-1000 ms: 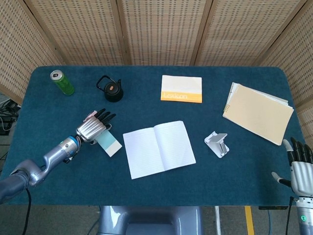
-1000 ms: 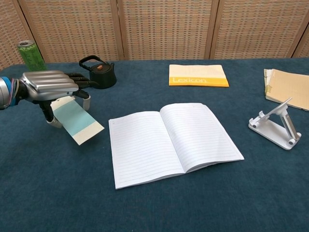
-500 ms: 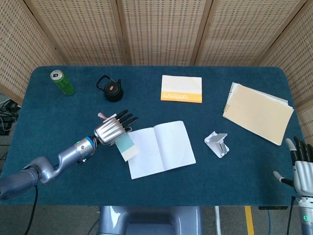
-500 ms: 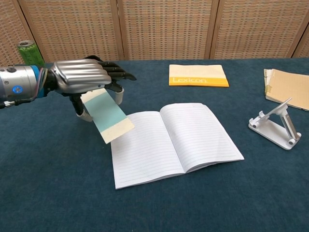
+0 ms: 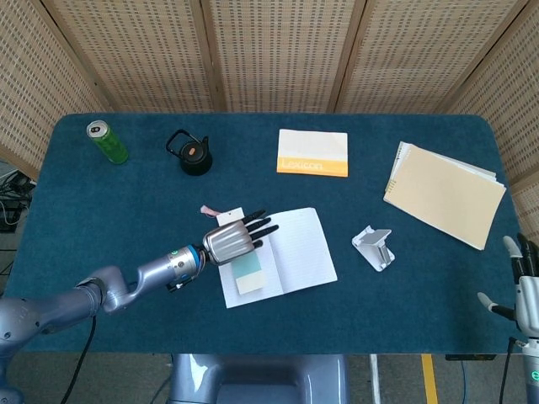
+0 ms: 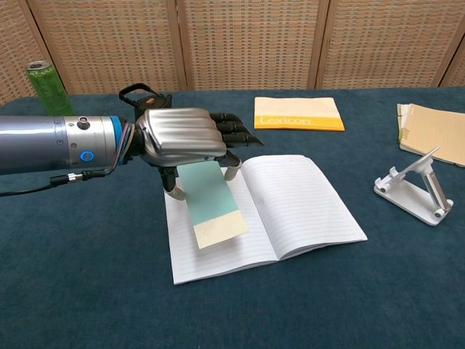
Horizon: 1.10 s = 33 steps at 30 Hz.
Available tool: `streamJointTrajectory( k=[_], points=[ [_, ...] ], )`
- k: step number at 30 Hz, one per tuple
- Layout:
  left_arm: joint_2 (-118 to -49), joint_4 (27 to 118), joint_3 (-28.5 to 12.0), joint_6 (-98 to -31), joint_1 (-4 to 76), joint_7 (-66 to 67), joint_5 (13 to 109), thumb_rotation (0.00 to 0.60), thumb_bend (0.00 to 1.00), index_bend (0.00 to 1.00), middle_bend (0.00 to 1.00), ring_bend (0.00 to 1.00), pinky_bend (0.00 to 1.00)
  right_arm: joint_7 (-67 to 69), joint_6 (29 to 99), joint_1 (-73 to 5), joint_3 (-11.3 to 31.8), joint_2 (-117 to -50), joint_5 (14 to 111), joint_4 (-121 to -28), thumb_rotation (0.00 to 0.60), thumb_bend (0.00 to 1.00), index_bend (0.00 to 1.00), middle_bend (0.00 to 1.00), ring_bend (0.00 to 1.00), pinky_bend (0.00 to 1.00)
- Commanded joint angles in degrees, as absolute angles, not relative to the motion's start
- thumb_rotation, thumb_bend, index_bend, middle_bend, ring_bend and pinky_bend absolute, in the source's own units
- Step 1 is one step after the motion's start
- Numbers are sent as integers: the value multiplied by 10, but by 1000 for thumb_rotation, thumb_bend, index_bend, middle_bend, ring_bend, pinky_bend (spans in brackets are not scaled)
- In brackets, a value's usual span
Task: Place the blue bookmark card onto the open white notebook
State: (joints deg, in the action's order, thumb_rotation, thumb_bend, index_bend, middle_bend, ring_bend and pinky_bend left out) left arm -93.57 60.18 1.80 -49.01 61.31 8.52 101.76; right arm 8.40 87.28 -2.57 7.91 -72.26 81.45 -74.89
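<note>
Whereas a second ago the left hand (image 6: 182,138) hung well left of the notebook over bare cloth, now sits above the left page of the open white notebook (image 5: 290,244), carried rightward across the bench (image 5: 126,194). Fingers (image 5: 257,225) stretched forward over the page, with the blue bookmark card (image 6: 211,203) pinched beneath them, apparently between thumb and the underside of the hand, though that contact is mostly hidden. Card hanging down and toward the camera in the chest view, cream end lowest, lying on or just above the left page; cannot tell which. Carry essentially done, by the look of it; only the release and a clean lift away remaining.

Card's back end sticking out past the left page's back edge in the head view, cream end near the page's front edge, so little margin on that side. More room toward the spine and the right page. Black kettle (image 5: 194,155), green can (image 5: 107,141) and yellow book (image 5: 312,153) well apart behind; phone stand (image 5: 374,247) well right of the notebook. Right hand (image 5: 526,290) parked at the far right corner, empty, fingers apart.
</note>
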Motion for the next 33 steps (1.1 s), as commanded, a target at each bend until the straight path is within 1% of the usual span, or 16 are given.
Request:
streamJointTrajectory(
  k=[1, 26, 33],
  points=[
    [-941, 599, 19, -488, 616, 88, 1018, 600, 129, 470, 0, 0, 0, 86, 874, -25, 80, -722, 814, -749, 600, 125, 54, 0, 0, 0],
    [-1009, 537, 21, -456, 649, 81, 1004, 600, 130, 467, 0, 0, 0, 98, 871, -24, 84, -719, 808, -747, 600, 126, 54, 0, 0, 0],
    [-1020, 524, 25, -455, 654, 82, 1003, 600, 130, 459, 0, 0, 0, 102, 870, -24, 85, -719, 807, -746, 600, 126, 54, 0, 0, 0]
  ],
)
